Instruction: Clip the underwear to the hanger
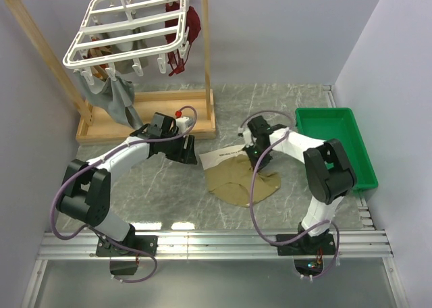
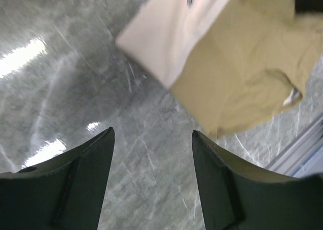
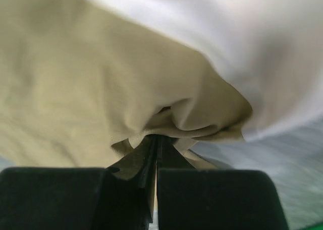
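Nearest you, the grey marbled table (image 1: 169, 203) carries patches of glare. Your left pincer (image 2: 153, 134) stands with its jaws apart above bare stone. The underwear (image 2: 242, 73) lies just ahead and to its right. Your right pincer (image 3: 155, 139) is pinched tight on a fold of that tan cloth. A green tray (image 1: 337, 146) sits to its right. Beyond both pincers, the white hanger (image 1: 128, 34) hangs from a wooden stand (image 1: 206, 58), with pale lilac walls (image 1: 283, 31) behind.
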You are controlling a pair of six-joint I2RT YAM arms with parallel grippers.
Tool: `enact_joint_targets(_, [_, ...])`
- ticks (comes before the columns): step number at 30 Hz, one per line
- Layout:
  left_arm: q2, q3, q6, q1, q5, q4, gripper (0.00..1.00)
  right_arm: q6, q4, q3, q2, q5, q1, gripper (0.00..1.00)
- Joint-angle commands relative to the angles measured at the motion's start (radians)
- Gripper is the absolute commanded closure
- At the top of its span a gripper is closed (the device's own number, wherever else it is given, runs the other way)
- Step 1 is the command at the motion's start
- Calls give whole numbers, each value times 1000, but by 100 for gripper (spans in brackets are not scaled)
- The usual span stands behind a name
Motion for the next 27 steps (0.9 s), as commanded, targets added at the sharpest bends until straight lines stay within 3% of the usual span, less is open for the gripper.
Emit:
enact_joint_targets(1, [6, 49, -14, -5, -17, 39, 32, -44, -57, -27, -8, -121, 119, 100])
enact_joint_targets(4, [0, 54, -9, -3, -30, 30, 33, -9, -63, -16, 4, -286, 153, 100])
enact_joint_targets(8, [-18, 48, -5, 3, -34, -6, 33, 56, -10, 47, 136, -340, 232, 100])
enact_joint_targets(13, [-48, 37, -13, 66, -34, -52, 33, 220, 61, 144, 221, -393, 239, 100])
enact_joint_targets(16, [-74, 36, 23, 86, -65, -75, 34, 258, 84, 81, 143, -290, 160, 100])
enact_joint_targets(18, [-88, 28, 50, 86, -68, -76, 35, 275, 129, -35, 5, -236, 65, 100])
enact_joint_targets(22, [-111, -7, 78, 84, -65, -41, 30, 259, 149, -140, -198, -164, 25, 100])
enact_joint_targets(23, [-123, -16, 84, 84, -59, -32, 26, 260, 156, -151, -242, -158, 28, 72])
enact_joint_targets(24, [-129, -24, 96, 83, -54, -24, 23, 265, 167, -161, -258, -150, 26, 57])
enact_joint_targets(25, [-138, -36, 99, 83, -50, -20, 21, 262, 173, -162, -272, -143, 29, 44])
enact_joint_targets(27, [-164, -46, 112, 83, -34, -10, 16, 251, 184, -140, -289, -121, 28, 34])
